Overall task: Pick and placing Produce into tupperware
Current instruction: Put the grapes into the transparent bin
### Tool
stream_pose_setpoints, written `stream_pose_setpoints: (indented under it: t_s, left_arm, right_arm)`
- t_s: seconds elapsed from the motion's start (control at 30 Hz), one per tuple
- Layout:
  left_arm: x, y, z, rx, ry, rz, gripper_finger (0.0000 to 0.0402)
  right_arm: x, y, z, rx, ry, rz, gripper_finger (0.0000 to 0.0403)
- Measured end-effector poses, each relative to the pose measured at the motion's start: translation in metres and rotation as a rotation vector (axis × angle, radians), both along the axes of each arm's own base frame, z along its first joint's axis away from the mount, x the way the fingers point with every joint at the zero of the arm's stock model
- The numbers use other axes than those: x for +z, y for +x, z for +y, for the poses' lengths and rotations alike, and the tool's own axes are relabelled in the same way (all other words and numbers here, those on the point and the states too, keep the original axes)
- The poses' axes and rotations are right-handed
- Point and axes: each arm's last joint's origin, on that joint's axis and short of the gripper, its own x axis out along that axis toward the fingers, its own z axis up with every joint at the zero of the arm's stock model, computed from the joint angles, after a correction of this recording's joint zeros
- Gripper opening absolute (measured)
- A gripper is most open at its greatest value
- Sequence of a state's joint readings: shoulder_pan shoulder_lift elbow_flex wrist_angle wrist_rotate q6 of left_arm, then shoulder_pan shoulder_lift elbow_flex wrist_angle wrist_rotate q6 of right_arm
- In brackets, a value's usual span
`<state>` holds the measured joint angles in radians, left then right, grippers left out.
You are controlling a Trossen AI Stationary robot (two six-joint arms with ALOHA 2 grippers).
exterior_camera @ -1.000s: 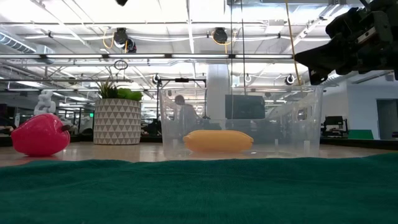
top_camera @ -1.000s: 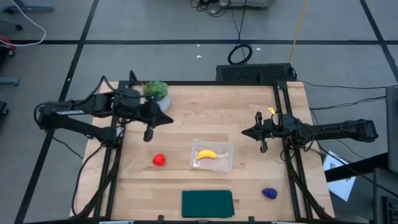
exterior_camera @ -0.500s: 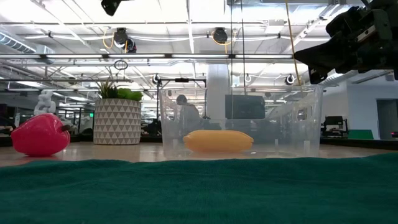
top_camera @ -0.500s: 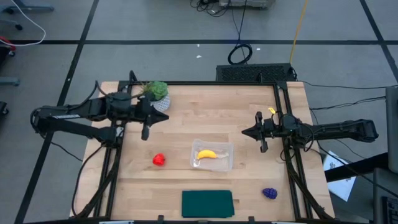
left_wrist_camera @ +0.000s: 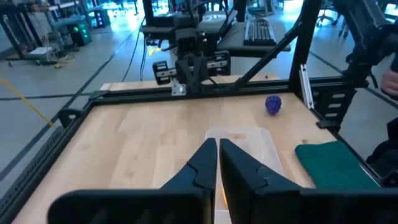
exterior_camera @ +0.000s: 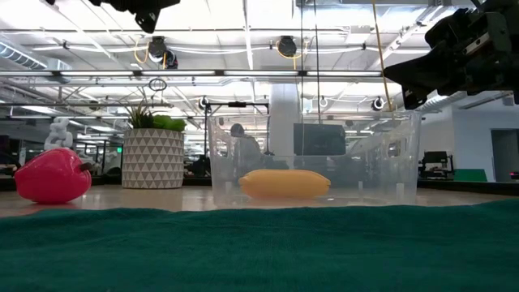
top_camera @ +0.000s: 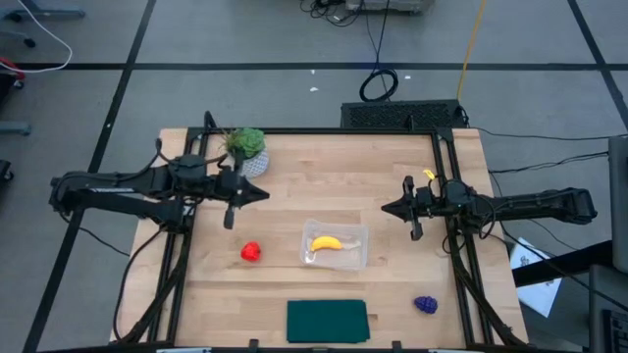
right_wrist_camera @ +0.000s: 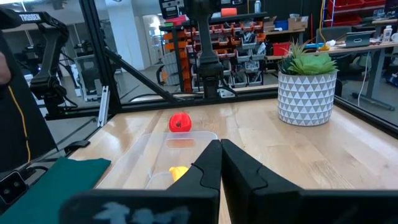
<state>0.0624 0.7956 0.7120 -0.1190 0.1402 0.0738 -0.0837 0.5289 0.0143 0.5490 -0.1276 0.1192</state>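
The clear tupperware (top_camera: 337, 246) sits on its base at the table's middle, with the yellow banana (top_camera: 326, 243) lying inside it. The red fruit (top_camera: 251, 252) rests on the wood to its left. The purple grape bunch (top_camera: 425, 305) lies near the near-right corner. My left gripper (top_camera: 265, 193) hovers shut beside the potted plant, beyond the red fruit, pointing right. My right gripper (top_camera: 386, 208) hovers shut right of the tupperware, pointing left. In the low view the banana (exterior_camera: 284, 183) shows through the tupperware wall (exterior_camera: 381, 154) and the red fruit (exterior_camera: 53, 176) stands at the left.
A green potted plant (top_camera: 247, 145) in a patterned white pot stands at the far-left corner, close to my left gripper. A dark green mat (top_camera: 327, 321) lies at the near edge. Bare wood stretches between the two grippers and beyond the tupperware.
My left gripper has come down a little and drawn slightly toward the table's near edge, still shut. The right arm and all the produce have kept still.
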Motion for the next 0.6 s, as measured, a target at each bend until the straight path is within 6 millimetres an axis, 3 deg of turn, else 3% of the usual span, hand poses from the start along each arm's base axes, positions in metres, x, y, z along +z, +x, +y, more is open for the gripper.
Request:
stream_pose_setpoints:
  t_s: [0.33, 0.6]
  left_arm:
    - [0.012, -0.021, -0.001, 0.012, 0.018, -0.078, 0.0024]
    - [0.013, -0.020, -0.001, 0.014, 0.027, -0.106, 0.0024]
  right_arm:
    - [0.000, 0.000, 0.000, 0.000, 0.000, 0.000, 0.0000]
    - [0.000, 0.000, 0.000, 0.000, 0.000, 0.000, 0.0000]
